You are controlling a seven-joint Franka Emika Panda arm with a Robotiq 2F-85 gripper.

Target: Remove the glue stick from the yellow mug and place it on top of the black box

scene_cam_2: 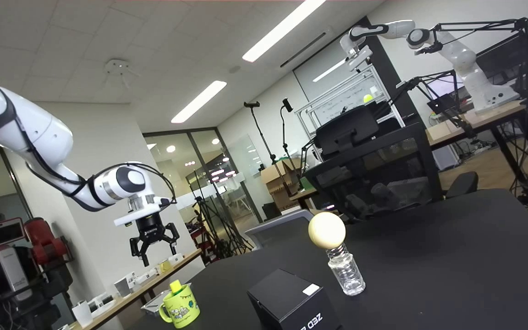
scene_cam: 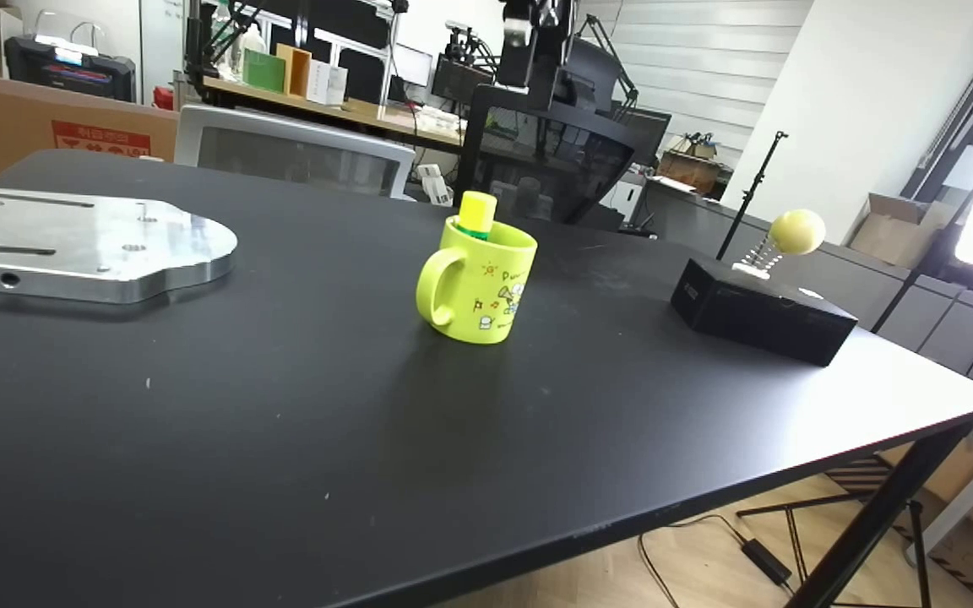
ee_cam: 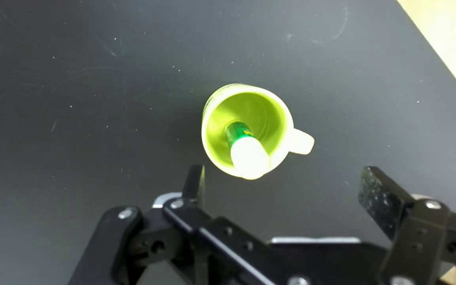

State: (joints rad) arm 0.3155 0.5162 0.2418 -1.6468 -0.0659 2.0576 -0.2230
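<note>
The yellow mug (scene_cam: 486, 291) stands upright on the dark table, in both exterior views (scene_cam_2: 184, 309). The glue stick (scene_cam: 476, 213) leans inside it, its yellow cap above the rim; it also shows in an exterior view (scene_cam_2: 176, 287). In the wrist view the cap (ee_cam: 249, 156) looks overexposed and the green body rests inside the mug (ee_cam: 301, 142). My gripper (ee_cam: 283, 176) is open and empty, its fingers wide apart; in an exterior view the gripper (scene_cam_2: 159, 256) hangs above the mug, pointing down. The black box (scene_cam: 761, 317) lies near the table edge, also seen in an exterior view (scene_cam_2: 287, 293).
A pale yellow ball (scene_cam_2: 327, 230) on a spring and clear bottle (scene_cam_2: 347, 272) stands beside the black box. A thick metal plate (scene_cam: 73, 241) lies on the table (scene_cam: 241, 447). A mesh office chair (scene_cam: 550, 156) and a grey chair (scene_cam: 292, 152) stand at the table's far edge.
</note>
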